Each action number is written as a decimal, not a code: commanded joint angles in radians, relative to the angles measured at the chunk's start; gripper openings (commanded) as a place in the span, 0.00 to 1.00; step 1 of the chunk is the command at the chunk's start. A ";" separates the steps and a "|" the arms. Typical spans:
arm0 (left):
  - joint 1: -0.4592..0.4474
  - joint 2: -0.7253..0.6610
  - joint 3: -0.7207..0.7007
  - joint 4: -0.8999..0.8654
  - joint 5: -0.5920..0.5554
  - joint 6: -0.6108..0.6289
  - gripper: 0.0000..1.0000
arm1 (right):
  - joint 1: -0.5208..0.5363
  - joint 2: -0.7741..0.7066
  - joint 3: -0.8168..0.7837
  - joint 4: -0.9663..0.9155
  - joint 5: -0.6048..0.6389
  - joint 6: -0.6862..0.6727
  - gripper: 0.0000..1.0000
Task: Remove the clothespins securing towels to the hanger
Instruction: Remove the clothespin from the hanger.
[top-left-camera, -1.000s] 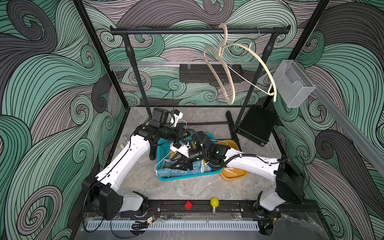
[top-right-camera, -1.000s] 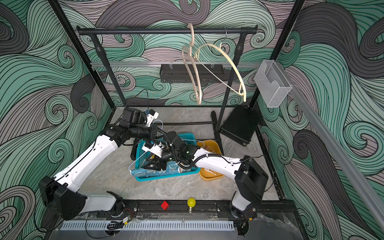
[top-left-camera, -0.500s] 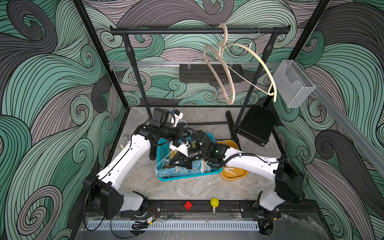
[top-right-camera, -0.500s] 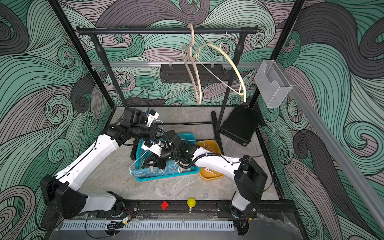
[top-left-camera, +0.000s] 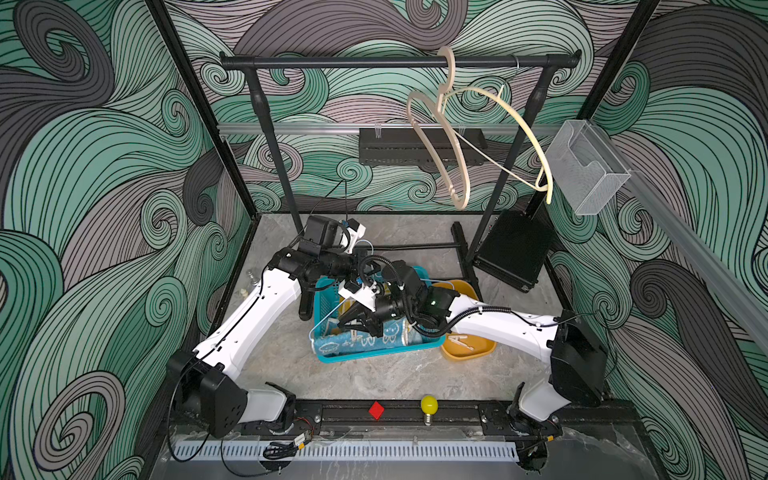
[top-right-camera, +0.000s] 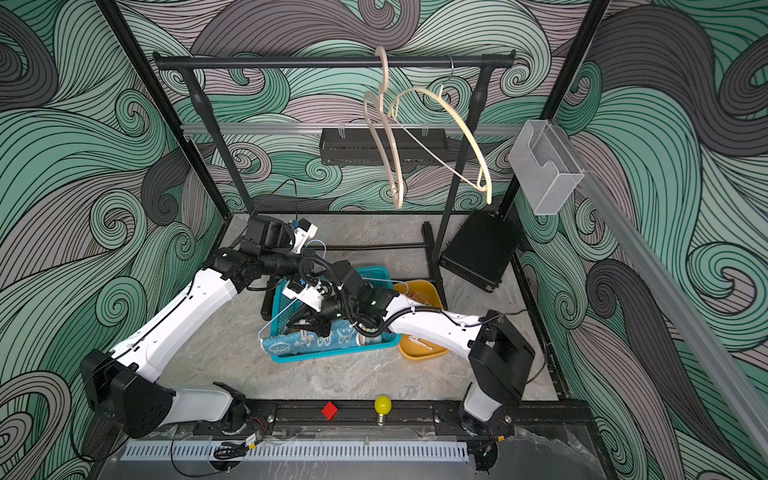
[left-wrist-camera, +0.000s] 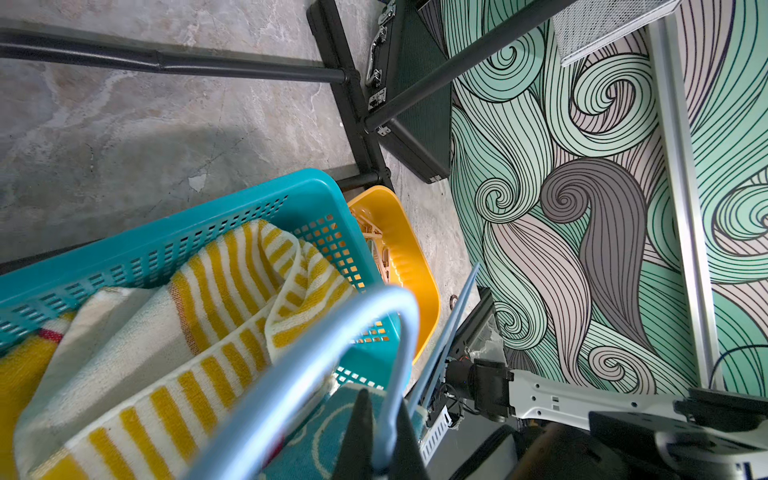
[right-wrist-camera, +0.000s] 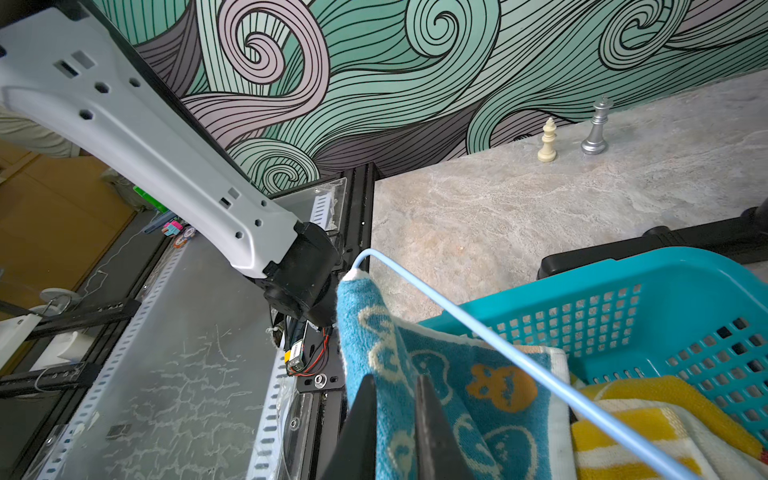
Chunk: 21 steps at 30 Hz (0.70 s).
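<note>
1. The teal basket (top-left-camera: 319, 303) (left-wrist-camera: 249, 199) stands on the marble tabletop, and both white arms reach in over it.
2. The left gripper (left-wrist-camera: 384, 401) is clenched on the pale-blue hanger (left-wrist-camera: 316, 353) (right-wrist-camera: 478, 328). Its two black fingers pinch a curved stretch of the wire above the basket's inside.
3. The hanger lies tilted across the basket. One of its corners pokes out past the basket's rim on the side nearest the left arm's base.
4. The bunny towel (right-wrist-camera: 436, 365) (top-left-camera: 374, 338) is draped over that wire. It runs along the inside of the basket's front wall in both top views.
5. The right gripper (right-wrist-camera: 395, 378) hangs directly over the bunny towel at the basket's front edge. Its jaws stand nearly together with a narrow gap in which teal cloth shows. I cannot tell whether they pinch anything.
6. The striped towel (left-wrist-camera: 232, 291) (right-wrist-camera: 644, 424) is bunched inside the basket, beneath the hanger wire.
7. The clothespins (top-left-camera: 460, 341) (left-wrist-camera: 372, 232) that can be made out are pale ones lying in the orange tub (top-left-camera: 486, 349) (left-wrist-camera: 415, 270). The tub presses against the basket's side nearest the right arm's base.
8. The black garment rack (top-left-camera: 332, 62) stands behind the basket, and two cream hangers (top-left-camera: 453, 166) hang from its bar.
</note>
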 joint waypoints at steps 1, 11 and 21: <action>0.007 -0.008 -0.005 -0.018 -0.007 0.007 0.00 | 0.003 -0.033 0.030 0.010 0.062 -0.022 0.00; 0.007 -0.005 -0.024 -0.003 -0.024 0.009 0.00 | 0.003 -0.083 0.014 0.028 0.124 -0.024 0.00; 0.007 -0.006 -0.015 -0.003 -0.061 0.007 0.00 | 0.002 -0.143 -0.015 0.039 0.193 -0.020 0.00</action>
